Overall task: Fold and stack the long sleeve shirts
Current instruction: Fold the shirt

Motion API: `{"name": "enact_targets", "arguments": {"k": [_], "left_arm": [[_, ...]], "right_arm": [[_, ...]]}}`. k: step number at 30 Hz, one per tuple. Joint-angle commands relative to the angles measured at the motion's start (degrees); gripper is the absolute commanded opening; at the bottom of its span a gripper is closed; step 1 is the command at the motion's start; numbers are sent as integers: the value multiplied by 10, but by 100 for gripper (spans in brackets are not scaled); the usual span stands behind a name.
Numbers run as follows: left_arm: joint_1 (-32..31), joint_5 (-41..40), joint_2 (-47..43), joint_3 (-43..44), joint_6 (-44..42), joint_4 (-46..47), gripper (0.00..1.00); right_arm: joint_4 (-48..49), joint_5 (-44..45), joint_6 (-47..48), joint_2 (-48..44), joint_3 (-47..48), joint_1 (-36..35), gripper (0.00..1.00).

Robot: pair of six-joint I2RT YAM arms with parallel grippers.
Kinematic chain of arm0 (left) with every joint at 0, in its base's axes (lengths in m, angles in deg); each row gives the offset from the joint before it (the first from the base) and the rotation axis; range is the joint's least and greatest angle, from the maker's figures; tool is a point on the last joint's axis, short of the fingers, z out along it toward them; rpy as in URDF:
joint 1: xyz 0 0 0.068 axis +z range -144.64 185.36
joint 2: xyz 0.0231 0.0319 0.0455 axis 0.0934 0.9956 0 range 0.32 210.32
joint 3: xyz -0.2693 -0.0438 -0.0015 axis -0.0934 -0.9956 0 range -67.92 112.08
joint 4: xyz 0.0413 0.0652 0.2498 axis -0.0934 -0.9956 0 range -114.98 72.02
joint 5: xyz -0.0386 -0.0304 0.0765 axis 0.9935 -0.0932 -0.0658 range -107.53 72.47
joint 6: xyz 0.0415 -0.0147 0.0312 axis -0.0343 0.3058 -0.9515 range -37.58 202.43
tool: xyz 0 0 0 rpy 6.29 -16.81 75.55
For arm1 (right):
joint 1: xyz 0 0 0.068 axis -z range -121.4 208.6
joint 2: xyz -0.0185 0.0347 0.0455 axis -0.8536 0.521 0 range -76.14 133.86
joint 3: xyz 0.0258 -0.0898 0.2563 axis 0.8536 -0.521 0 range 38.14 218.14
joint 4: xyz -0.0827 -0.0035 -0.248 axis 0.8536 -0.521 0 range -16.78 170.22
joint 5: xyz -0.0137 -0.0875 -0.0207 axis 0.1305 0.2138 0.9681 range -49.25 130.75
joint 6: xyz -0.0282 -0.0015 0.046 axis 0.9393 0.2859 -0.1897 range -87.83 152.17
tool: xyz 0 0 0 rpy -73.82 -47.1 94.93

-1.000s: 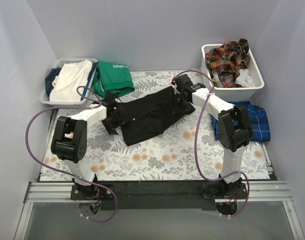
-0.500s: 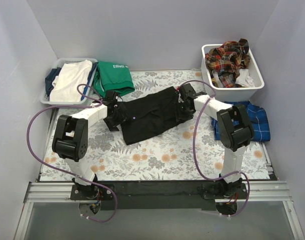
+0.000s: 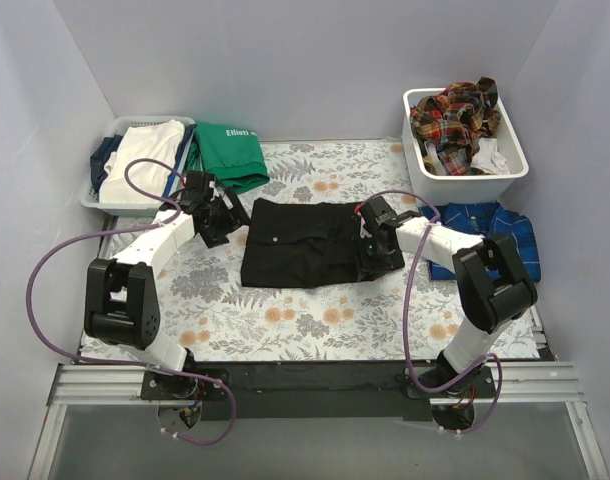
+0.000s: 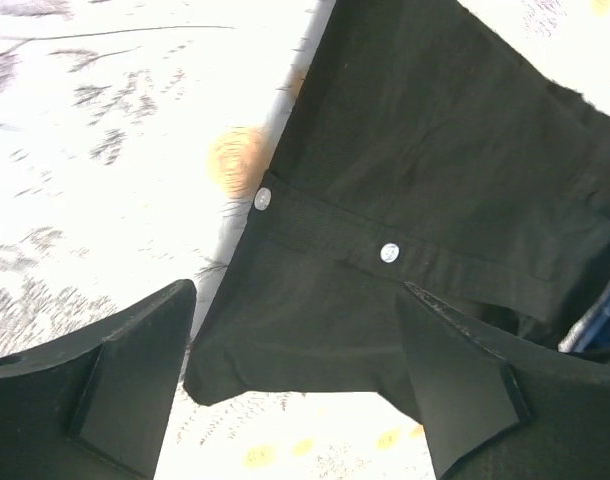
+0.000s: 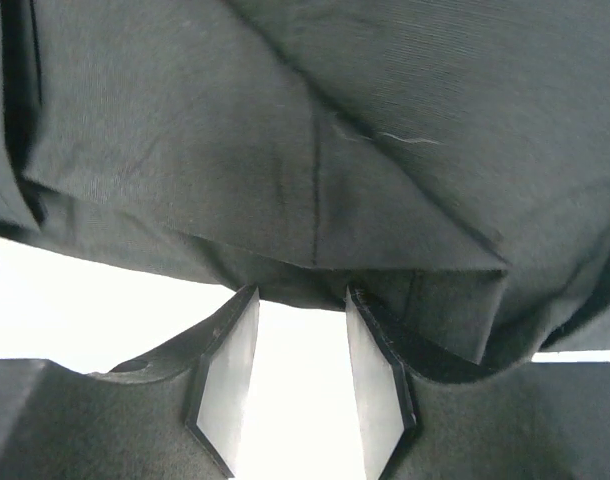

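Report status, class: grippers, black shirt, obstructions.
Left gripper open by black shirt left edge. Right gripper open at its right hem. Shirt flat, nothing lying on it.

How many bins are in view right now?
2. A white slatted basket sits at the far left corner with folded cloth in it; a white bin sits at the far right corner, holding red-orange plaid shirts. None looks hidden.

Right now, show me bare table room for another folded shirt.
Widest: the table's near strip between black shirt and arm bases. Smaller: behind it, between green top and bin. Crowded: right edge, under the blue plaid shirt.
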Motion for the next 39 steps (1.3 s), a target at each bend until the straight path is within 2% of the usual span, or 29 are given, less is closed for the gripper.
{"name": "enact_targets", "arguments": {"k": [1,4,12,18,21,22,25,26,30,39], "left_arm": [[4,110,37,0,-58,14,78],[4,145,97,12,-80,7,75],[11,204,176,49,-85,70,76],[15,233,186,36,-87,94,73],[17,253,192,24,-80,109,60],[16,258,195,24,-77,110,51],[16,263,196,25,-77,110,36],[18,264,196,26,-77,110,25],[21,266,197,36,-74,104,1],[32,238,147,80,-85,52,0]], "right_arm": [[-81,-1,-11,-34,-21,-9,49],[-94,14,-15,-58,0,-9,49],[-104,39,-35,-102,52,-9,49],[-104,43,-23,-100,114,-10,49],[-104,44,-2,-70,167,-14,49],[-104,44,2,-61,180,-14,49],[-101,44,10,-18,228,-17,49],[-98,38,11,4,236,-17,49],[-68,-19,8,61,257,-17,49],[-47,-58,23,163,283,-53,48]]}}
